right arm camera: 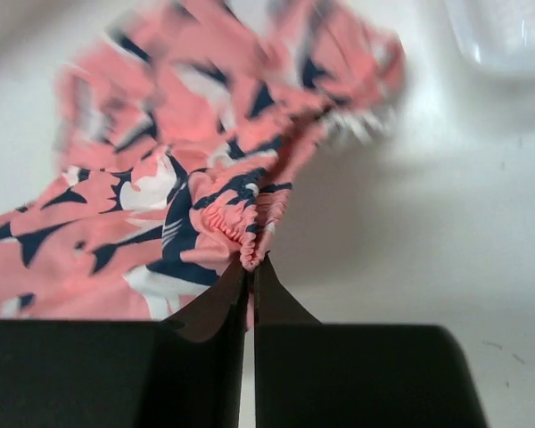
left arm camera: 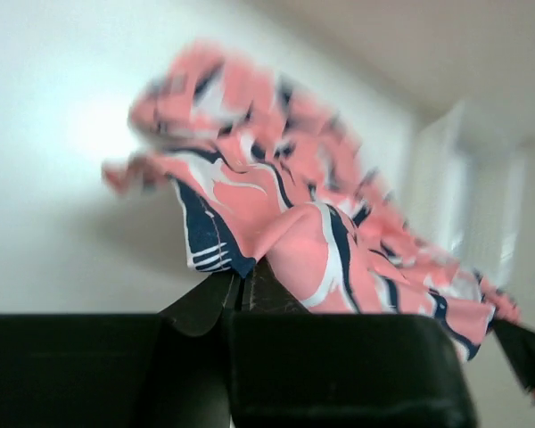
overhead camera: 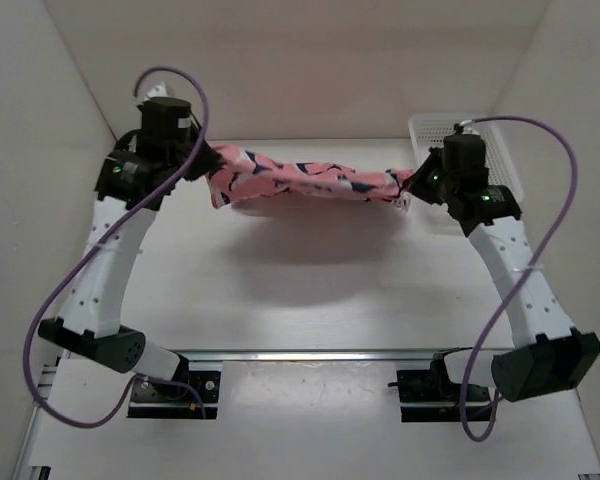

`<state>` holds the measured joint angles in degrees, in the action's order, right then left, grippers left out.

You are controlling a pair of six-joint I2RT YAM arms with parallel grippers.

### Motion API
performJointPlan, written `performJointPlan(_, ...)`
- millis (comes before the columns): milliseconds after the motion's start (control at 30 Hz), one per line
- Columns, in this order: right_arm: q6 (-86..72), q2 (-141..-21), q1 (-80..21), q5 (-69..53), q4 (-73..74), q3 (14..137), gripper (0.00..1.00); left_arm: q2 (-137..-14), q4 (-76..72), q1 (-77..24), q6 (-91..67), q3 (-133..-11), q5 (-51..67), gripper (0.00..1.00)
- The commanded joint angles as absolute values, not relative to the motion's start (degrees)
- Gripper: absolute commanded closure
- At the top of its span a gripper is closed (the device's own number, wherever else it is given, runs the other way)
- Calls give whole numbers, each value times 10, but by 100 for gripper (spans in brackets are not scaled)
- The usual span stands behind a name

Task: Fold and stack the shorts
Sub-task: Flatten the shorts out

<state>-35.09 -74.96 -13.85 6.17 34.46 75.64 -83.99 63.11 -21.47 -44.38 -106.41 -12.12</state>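
Note:
The salmon-pink shorts point(overhead camera: 305, 182) with navy and white shapes hang stretched in the air between my two grippers, above the white table. My left gripper point(overhead camera: 206, 160) is shut on the left end of the shorts point(left arm camera: 285, 205); its fingertips point(left arm camera: 238, 283) pinch a fold of the cloth. My right gripper point(overhead camera: 416, 180) is shut on the right end, where the gathered waistband of the shorts point(right arm camera: 223, 218) sits between its fingertips point(right arm camera: 252, 266). The cloth sags a little in the middle and casts a shadow on the table.
A white mesh basket point(overhead camera: 435, 128) stands at the back right, behind the right arm; its corner point(right arm camera: 508, 36) shows in the right wrist view. White walls close the table on the left, back and right. Purple cables loop beside both arms.

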Motion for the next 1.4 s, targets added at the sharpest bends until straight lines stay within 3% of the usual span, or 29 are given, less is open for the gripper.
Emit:
performJointPlan(0, -316, -709, -137, 58, 395, 842, 100, -799, 682, -208, -424, -1170, -205, 90)
performJointPlan(167, -268, -691, -149, -4, 464, 1011, 100, -748, 658, -192, -397, -1266, -205, 90)
performJointPlan(400, -230, -613, -149, -99, 514, 1152, 100, -657, 633, -192, -351, -1345, -221, 90)
performJointPlan(700, -250, -544, -149, -129, 536, 1171, 100, -640, 633, -192, -295, -1479, -226, 90)
performJointPlan(900, -250, -544, -149, -57, 548, 1114, 100, -709, 643, -192, -276, -1448, -192, 90)
performJointPlan(1100, -232, -573, -149, 18, 521, 952, 100, -794, 630, -184, -265, -1349, -192, 90)
performJointPlan(1367, -227, -706, -143, 44, 392, 781, 100, -996, 620, -98, -259, -1332, -142, 90)
